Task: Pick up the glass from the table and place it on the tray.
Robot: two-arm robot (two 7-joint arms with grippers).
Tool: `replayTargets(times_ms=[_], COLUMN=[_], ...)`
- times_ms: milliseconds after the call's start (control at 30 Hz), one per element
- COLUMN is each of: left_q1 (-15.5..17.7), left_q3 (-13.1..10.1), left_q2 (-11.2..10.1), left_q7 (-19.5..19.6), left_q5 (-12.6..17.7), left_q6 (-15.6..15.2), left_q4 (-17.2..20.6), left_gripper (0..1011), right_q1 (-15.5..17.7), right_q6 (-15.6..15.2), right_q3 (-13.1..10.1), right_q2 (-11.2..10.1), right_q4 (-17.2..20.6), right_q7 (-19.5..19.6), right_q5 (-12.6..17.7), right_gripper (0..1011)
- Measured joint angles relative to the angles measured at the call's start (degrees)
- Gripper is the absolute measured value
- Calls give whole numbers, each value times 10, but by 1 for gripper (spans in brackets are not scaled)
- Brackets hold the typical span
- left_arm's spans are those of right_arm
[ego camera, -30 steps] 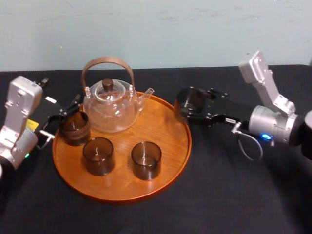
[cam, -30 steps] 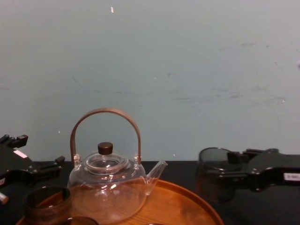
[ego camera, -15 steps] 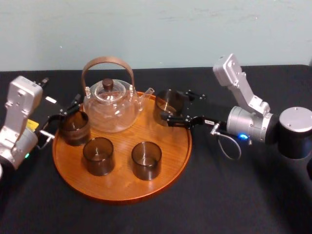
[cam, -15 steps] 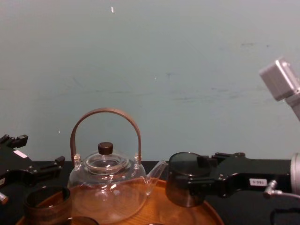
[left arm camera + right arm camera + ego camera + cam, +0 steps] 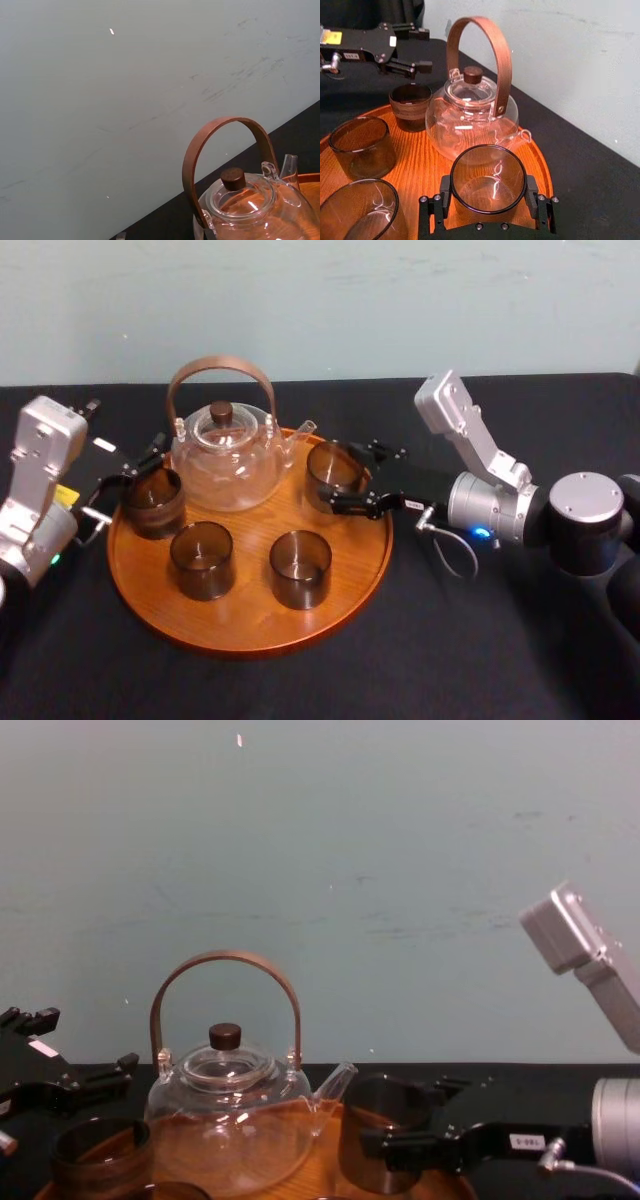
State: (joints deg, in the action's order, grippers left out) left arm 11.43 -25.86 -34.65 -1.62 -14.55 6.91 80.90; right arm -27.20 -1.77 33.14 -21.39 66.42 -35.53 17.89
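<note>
The glass (image 5: 333, 472) is a dark, smoky tumbler, and my right gripper (image 5: 346, 476) is shut on it, one finger on each side (image 5: 488, 194). It hangs low over the right rear part of the round wooden tray (image 5: 250, 625), just right of the teapot's spout. I cannot tell whether its base touches the wood (image 5: 380, 1132). The tray lies on the black table (image 5: 480, 640). At the tray's left edge my left gripper (image 5: 125, 480) stands open behind another glass (image 5: 153, 502) without touching it.
A clear glass teapot (image 5: 222, 455) with a brown hoop handle stands at the tray's back, close to the held glass. Two more smoky glasses (image 5: 201, 560) (image 5: 300, 568) stand on the tray's front half. A pale wall rises behind the table.
My right gripper has carried the glass leftward from beside the tray to above its right rear part, then lower and nearer the teapot. The left arm has not moved.
</note>
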Motion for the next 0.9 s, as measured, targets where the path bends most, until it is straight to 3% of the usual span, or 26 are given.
replayTargets(times_ms=[900], left_q1=[0], left_q3=[0], left_q2=[0], left_q7=[0], left_q5=[0], left_q6=[0], left_q4=[0], left_gripper=[1001], right_q1=[-1], right_q6=[8], right_q3=[4], right_q2=[19], right_q4=[-39], right_q7=[8], right_q5=[-26], right_gripper=[885])
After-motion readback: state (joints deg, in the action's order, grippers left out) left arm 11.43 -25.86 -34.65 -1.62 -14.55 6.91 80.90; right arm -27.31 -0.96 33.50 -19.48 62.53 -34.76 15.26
